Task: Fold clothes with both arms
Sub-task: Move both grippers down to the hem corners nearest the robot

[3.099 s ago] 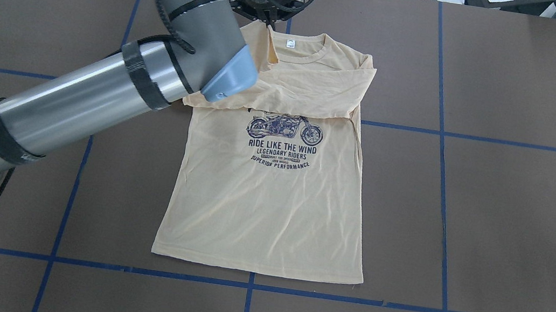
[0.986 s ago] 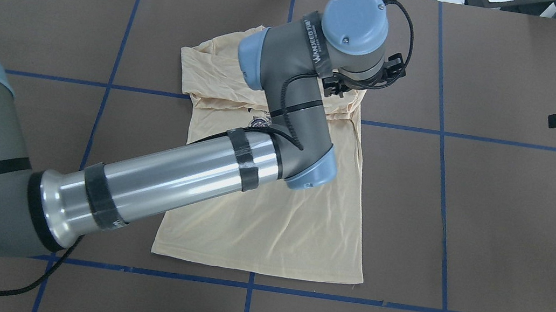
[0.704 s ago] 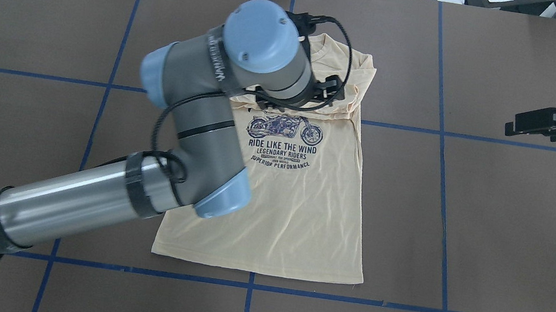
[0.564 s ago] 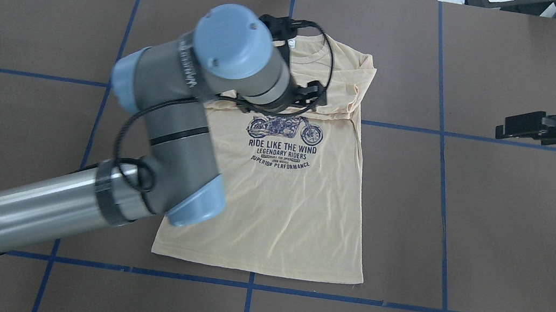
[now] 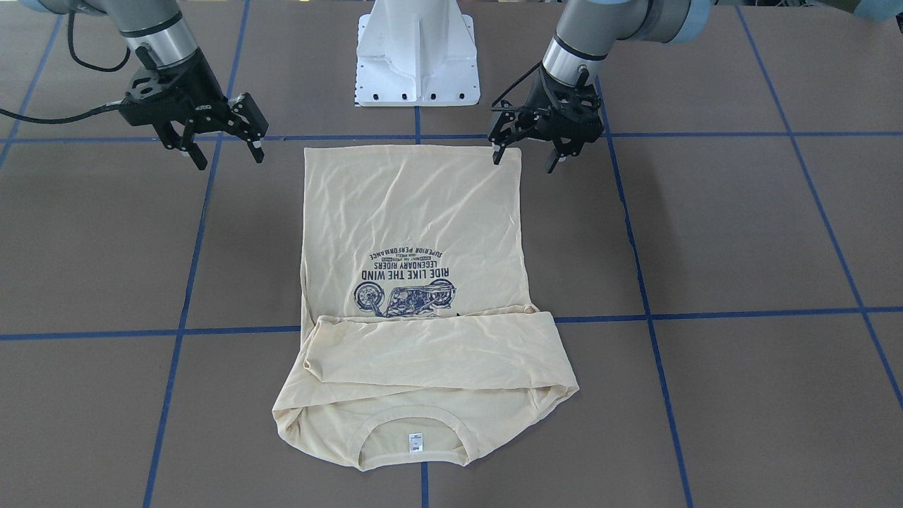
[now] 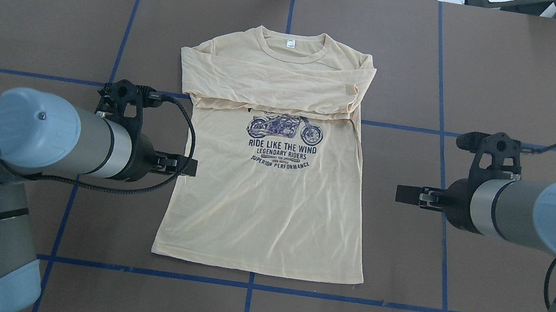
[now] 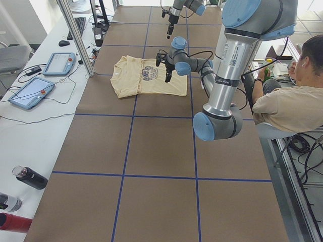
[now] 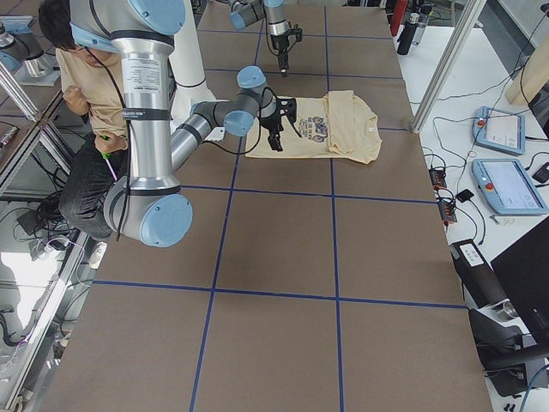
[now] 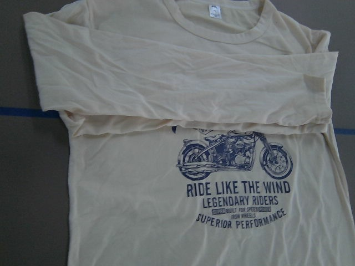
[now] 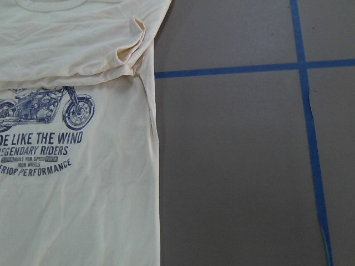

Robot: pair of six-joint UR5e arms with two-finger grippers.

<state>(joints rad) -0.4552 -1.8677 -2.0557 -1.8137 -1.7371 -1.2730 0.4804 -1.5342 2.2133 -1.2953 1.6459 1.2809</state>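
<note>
The left arm [image 6: 41,139] comes in low from 9 o'clock and the right arm [image 6: 519,217] from 3 o'clock. Both wrists point steeply down on either side of the shirt [image 6: 270,209]. The left gripper [image 5: 523,161] has its jaws spread wide and holds nothing. The right gripper [image 5: 230,159] is likewise wide open and empty.

The shirt lies flat, face up, in the middle of the brown table [image 6: 539,78], neck at 12 o'clock and hem at 6. Its sleeves [image 6: 267,81] are folded across the chest, over the top of the print [image 6: 282,143].

A little over half a second ago the left arm reached over the chest, its gripper by the folded sleeves. It has since pulled back to the shirt's 9 o'clock side. The right gripper, then out near the table's 3 o'clock edge, has moved in towards the shirt. The body and hem lie where they did.

From overhead the grippers are only black stubs, the left one at the shirt's 9 o'clock edge and the right one apart from the cloth. The front-facing view alone shows the spread fingers, with the left gripper by a hem corner; whether it touches the cloth I cannot tell. The left wrist view shows the neck label [image 9: 214,11] and the sleeves close up. The right wrist view shows the shirt's 3 o'clock edge and blue tape lines [image 10: 222,71]. The side views add a seated person [image 7: 298,106] behind the robot.
</note>
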